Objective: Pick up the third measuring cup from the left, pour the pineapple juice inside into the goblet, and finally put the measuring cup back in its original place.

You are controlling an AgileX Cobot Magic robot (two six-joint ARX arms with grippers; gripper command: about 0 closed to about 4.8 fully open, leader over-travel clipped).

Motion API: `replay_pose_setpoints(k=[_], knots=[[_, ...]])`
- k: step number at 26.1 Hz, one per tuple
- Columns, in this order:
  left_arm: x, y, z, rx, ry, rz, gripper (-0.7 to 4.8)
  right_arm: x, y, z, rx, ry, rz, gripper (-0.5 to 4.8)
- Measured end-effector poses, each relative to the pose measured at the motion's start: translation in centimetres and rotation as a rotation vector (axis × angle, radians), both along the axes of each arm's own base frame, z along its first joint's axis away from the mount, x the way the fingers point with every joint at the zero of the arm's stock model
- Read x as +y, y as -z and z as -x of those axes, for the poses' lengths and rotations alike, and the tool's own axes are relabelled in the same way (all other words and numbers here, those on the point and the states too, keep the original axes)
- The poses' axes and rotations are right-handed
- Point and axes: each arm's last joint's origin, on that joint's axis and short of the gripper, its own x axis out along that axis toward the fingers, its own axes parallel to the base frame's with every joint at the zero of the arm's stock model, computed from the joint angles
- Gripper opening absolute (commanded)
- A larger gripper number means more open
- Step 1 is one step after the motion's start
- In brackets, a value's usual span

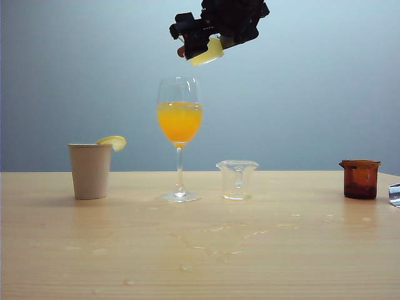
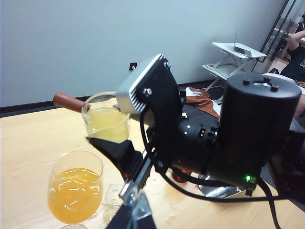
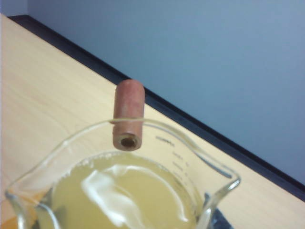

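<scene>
1. Your measuring cup [image 1: 207,52] is already picked up: it hangs tilted in the air, above and slightly right of the goblet [image 1: 179,119], clear of its rim.
2. The pineapple juice [image 3: 124,195] looks to be all in the cup yet; the wrist view shows it close to the spout, with no stream visible.
3. The right gripper [image 1: 201,44] is clamped on the cup, the brown handle [image 3: 128,114] pointing away from it.
4. The goblet stands on the table [image 1: 200,250] left of centre, roughly half full of orange liquid [image 1: 179,120].
5. You have the pour itself left, then the return to the gap between the clear cup [image 1: 237,179] and the brown cup [image 1: 360,179], I judge.
6. The left gripper [image 2: 136,191] waits near the goblet; its jaws are shut, holding nothing.
</scene>
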Motion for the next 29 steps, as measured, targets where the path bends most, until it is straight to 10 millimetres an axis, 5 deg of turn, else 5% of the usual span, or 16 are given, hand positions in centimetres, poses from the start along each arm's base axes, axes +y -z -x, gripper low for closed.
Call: replay_pose_setpoints(k=[29], knots=[[0.0, 0.0, 0.0, 0.000, 0.000, 0.000, -0.05, 0.4, 1.1, -0.6, -0.056, -0.014, 0.213, 2.69]])
